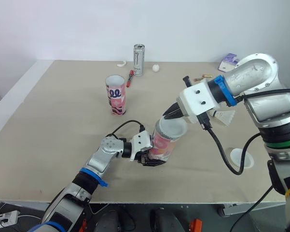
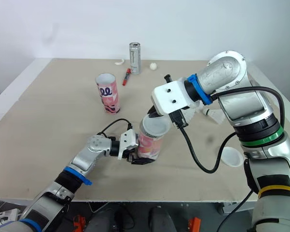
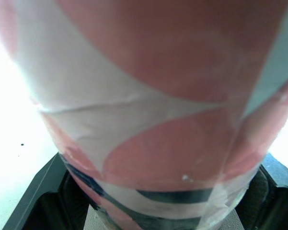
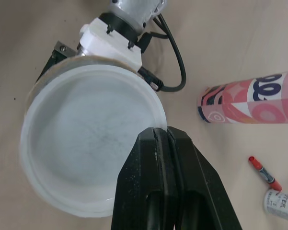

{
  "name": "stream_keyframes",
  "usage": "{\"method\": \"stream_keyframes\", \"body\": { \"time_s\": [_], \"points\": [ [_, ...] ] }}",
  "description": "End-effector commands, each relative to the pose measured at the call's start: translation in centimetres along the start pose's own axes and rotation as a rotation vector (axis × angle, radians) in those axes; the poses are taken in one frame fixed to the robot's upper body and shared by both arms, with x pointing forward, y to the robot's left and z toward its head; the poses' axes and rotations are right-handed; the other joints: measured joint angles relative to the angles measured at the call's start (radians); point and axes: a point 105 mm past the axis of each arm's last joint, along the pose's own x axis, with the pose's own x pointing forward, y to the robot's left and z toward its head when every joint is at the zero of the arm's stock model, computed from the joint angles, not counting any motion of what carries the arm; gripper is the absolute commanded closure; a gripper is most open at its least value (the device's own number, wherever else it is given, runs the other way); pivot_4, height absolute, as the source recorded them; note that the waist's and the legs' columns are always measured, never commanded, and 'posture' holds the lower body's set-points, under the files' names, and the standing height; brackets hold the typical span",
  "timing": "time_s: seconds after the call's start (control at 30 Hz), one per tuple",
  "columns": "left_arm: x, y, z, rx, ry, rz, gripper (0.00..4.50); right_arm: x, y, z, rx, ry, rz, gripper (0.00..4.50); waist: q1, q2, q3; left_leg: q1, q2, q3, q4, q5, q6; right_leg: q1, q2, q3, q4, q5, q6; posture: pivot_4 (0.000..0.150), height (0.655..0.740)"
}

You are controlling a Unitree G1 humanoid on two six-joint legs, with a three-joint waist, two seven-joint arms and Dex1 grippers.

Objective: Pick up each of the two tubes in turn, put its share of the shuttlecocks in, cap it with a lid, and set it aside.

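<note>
The left gripper (image 1: 145, 155) is clamped round the lower body of the pink tube (image 1: 162, 145) near the front middle of the table (image 1: 48, 125). The right gripper (image 4: 161, 136) has its fingers pinched tight on the rim of the translucent lid (image 4: 86, 139) lying over the tube's mouth. To cap it well the robot should press the lid down level all round — the pinched edge looks likeliest to ride high — with the left grip firm against tipping.
</note>
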Motion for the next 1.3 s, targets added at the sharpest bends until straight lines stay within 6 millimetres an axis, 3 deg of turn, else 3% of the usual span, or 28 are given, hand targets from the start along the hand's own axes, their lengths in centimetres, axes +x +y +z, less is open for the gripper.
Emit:
{"method": "stream_keyframes", "body": {
  "time_s": [0.03, 0.5, 1.0, 1.3],
  "points": [
    [-0.6, -0.9, -4.1, -0.094, 0.150, 0.005, 1.00, 0.1, 0.2, 0.8, -0.037, -0.008, 0.023, 4.33, 0.000, 0.000, 0.000, 0.000, 0.000, 0.000, 0.000, 0.000, 0.000, 0.000, 0.000, -0.001, 0.000, 0.000, 0.000, 0.150, 0.7400],
    [-0.6, -1.1, -4.2, -0.096, 0.152, 0.004, 1.00, 0.8, 0.7, 0.4, -0.027, -0.011, 0.038, 4.33, 0.000, 0.000, 0.000, 0.000, 0.000, 0.000, 0.000, 0.000, 0.000, 0.000, -0.012, -0.020, 0.000, 0.000, 0.000, 0.150, 0.7400],
    [-0.7, -1.3, -4.3, -0.101, 0.157, -0.001, 1.00, 0.2, -0.4, 1.6, -0.030, -0.056, -0.019, 4.33, 0.000, 0.000, 0.000, -0.001, 0.001, -0.001, -0.001, 0.000, 0.000, 0.000, -0.014, -0.025, -0.001, -0.001, 0.000, 0.150, 0.7400],
    [-0.6, -1.3, -4.3, -0.100, 0.161, -0.008, 1.00, 0.1, -0.6, 1.2, -0.008, -0.052, -0.038, 4.33, 0.000, 0.000, 0.000, -0.001, 0.001, -0.002, -0.002, 0.000, 0.000, -0.001, -0.014, -0.026, -0.002, -0.001, -0.001, 0.150, 0.7400]
  ]
}}
